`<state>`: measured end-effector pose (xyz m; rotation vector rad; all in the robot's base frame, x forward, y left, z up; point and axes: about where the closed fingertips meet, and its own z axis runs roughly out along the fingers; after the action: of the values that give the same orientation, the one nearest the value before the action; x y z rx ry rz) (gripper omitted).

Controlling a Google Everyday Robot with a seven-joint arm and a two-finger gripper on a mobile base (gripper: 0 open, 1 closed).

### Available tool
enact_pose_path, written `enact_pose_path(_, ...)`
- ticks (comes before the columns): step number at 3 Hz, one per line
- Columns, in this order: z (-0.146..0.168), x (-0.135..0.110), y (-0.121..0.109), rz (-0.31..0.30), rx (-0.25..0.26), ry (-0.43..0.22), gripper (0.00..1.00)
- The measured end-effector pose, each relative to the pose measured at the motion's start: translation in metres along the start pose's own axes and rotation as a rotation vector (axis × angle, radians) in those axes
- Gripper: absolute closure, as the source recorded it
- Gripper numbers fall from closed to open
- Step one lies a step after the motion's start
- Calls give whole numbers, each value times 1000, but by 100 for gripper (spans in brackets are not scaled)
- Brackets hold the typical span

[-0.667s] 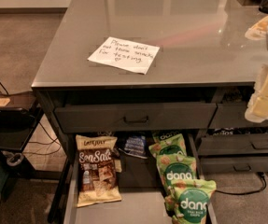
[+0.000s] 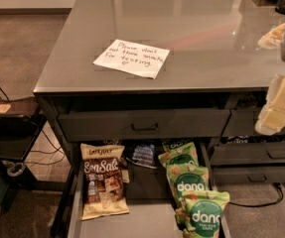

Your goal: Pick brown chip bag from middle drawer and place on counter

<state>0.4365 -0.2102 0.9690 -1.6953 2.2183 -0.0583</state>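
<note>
The brown chip bag (image 2: 103, 185) lies flat at the left of the open middle drawer (image 2: 75, 217), below the counter (image 2: 181, 38). Its cream-tan edges and dark centre panel face up. My gripper (image 2: 264, 83) hangs at the right edge of the view, over the counter's right front corner, well right of and above the bag. Its two cream fingers (image 2: 281, 103) stand apart and hold nothing.
Three green "dang" bags (image 2: 191, 182) lie stacked at the drawer's right. A small dark blue packet (image 2: 143, 154) sits at the drawer's back. A handwritten paper note (image 2: 132, 58) lies on the counter. A closed drawer front with a handle (image 2: 144, 125) is above. A dark cart (image 2: 8, 128) and cables stand at left.
</note>
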Motion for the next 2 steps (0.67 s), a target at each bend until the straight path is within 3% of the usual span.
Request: enact_pose_path(2, 85, -26, 44, 78, -61, -177, 0)
